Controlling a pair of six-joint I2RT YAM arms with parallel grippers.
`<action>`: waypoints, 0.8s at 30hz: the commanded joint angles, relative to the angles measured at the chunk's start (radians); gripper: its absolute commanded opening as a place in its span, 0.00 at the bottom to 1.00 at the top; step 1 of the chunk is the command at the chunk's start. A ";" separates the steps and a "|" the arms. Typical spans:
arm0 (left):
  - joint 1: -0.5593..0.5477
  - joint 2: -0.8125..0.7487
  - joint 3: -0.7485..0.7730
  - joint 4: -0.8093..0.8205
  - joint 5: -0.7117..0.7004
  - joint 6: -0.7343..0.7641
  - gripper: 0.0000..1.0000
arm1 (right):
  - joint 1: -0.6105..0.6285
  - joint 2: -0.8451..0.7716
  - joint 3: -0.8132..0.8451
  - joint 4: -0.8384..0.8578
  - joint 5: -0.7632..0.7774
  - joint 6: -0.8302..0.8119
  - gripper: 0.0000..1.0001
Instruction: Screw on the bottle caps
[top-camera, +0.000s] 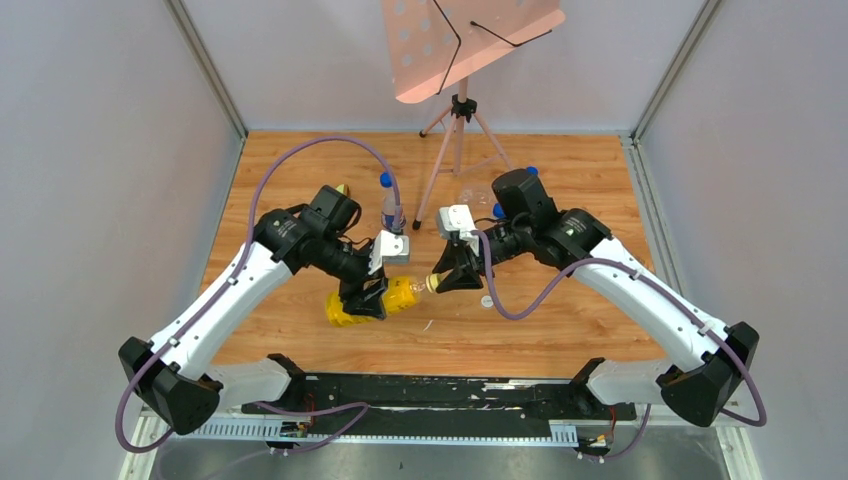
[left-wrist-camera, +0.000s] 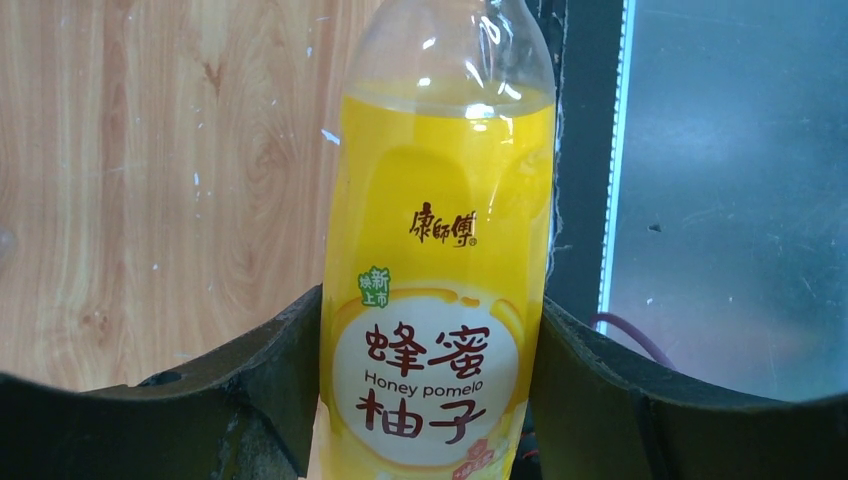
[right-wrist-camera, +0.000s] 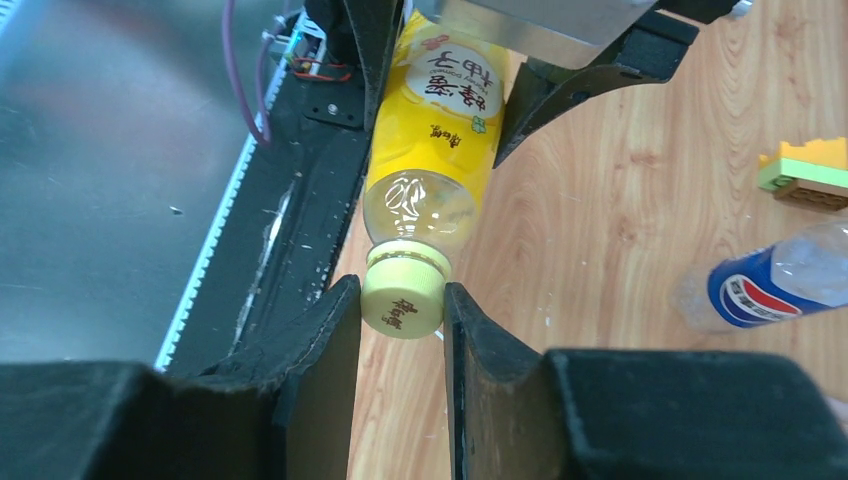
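Note:
My left gripper (top-camera: 368, 297) is shut on the yellow bottle (top-camera: 392, 296), gripping its labelled body (left-wrist-camera: 432, 300) between both fingers and holding it sideways above the table, neck toward the right. The yellow cap (right-wrist-camera: 403, 295) sits on the bottle's neck. My right gripper (right-wrist-camera: 402, 300) is shut on this cap, both fingertips touching its sides; in the top view the gripper (top-camera: 440, 282) meets the neck. A clear bottle with a blue label (top-camera: 391, 210) stands upright behind, a blue cap on it; it also shows in the right wrist view (right-wrist-camera: 770, 285). A white cap (top-camera: 487, 300) lies on the table. The amber-brown bottle is out of view.
A pink music stand's tripod (top-camera: 460, 140) stands at the back middle of the wooden table (top-camera: 560, 330). A yellow and green toy block (right-wrist-camera: 805, 170) lies to the left of the clear bottle. The black base rail (top-camera: 420, 395) runs along the near edge.

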 joint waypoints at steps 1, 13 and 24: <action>-0.011 -0.051 -0.032 0.353 0.163 -0.148 0.00 | 0.035 -0.022 -0.041 0.061 0.049 -0.108 0.00; -0.011 -0.171 -0.166 0.518 0.235 -0.143 0.00 | 0.031 -0.062 -0.123 0.118 -0.094 -0.180 0.00; -0.011 -0.194 -0.189 0.621 0.216 -0.137 0.00 | -0.005 -0.011 -0.066 0.098 -0.144 -0.113 0.00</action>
